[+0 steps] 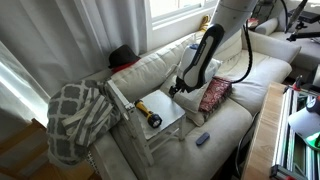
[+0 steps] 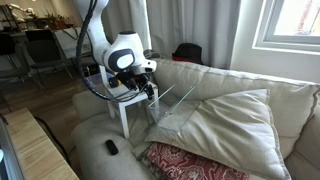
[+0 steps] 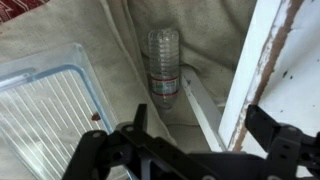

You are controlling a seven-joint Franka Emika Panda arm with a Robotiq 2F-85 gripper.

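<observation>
On the beige sofa (image 1: 245, 75), in an exterior view, the black two-finger gripper (image 1: 180, 88) hangs above a white wooden stool (image 1: 168, 122), beside a red patterned cushion (image 1: 213, 95).

In an exterior view, the gripper (image 2: 150, 92) points down at the stool's edge; no bottle is discernible there.

In the wrist view, the fingers (image 3: 140, 125) stand wide apart and empty over a clear ribbed plastic bottle (image 3: 163, 62). The bottle lies in a fabric gap, probably against the stool's leg.

Judged status: approach only; the bottle is not yet touched or gripped.
</observation>
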